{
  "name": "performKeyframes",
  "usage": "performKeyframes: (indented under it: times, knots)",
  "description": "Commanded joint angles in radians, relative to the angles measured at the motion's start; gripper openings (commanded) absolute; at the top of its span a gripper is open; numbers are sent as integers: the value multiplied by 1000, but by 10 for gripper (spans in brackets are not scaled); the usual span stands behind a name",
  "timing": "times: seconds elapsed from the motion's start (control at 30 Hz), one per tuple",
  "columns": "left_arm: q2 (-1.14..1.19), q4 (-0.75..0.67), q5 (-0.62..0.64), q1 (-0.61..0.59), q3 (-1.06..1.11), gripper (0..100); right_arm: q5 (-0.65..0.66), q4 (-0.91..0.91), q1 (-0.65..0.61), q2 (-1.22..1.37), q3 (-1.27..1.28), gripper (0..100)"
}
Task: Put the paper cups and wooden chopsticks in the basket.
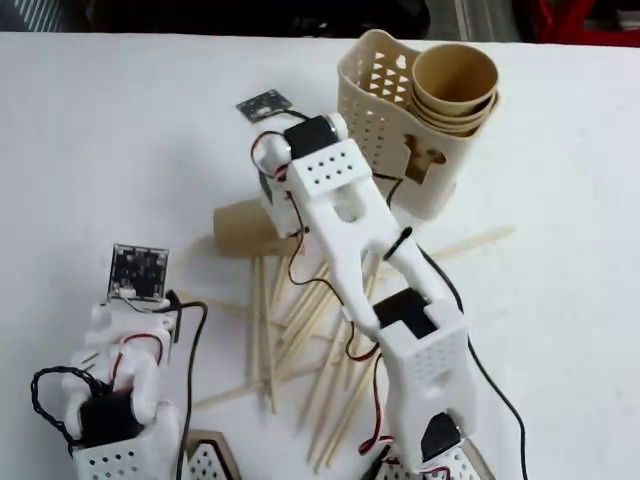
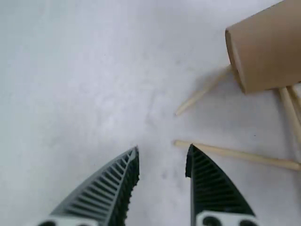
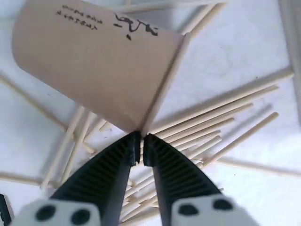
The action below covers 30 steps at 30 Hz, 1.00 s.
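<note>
A brown paper cup lies on its side on the white table, left of the basket. My right gripper is shut on this cup's rim, low over the table, with the arm stretched across the chopstick pile. Several wooden chopsticks lie scattered under and beside that arm, seen also as chopsticks past the fingertips. The cream basket stands upright and holds a nested stack of paper cups. My left gripper hangs open over bare table, short of the lying cup and a chopstick.
One chopstick lies apart, right of the pile and below the basket. The table's far edge runs along the back with dark clutter behind it. Black cables trail from both arms near the front.
</note>
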Motion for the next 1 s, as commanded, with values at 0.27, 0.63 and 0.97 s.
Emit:
performKeyframes:
  times: [0.27, 0.63, 0.97]
  knots:
    - [-8, -20, 8, -7, -5, 173, 63, 18, -41, -191, -63, 18]
    - [-8, -20, 8, -7, -5, 173, 133, 18, -168, -183, -37, 18]
    - [-8, -20, 8, -7, -5, 173, 11, 18, -27, -180, -26, 128]
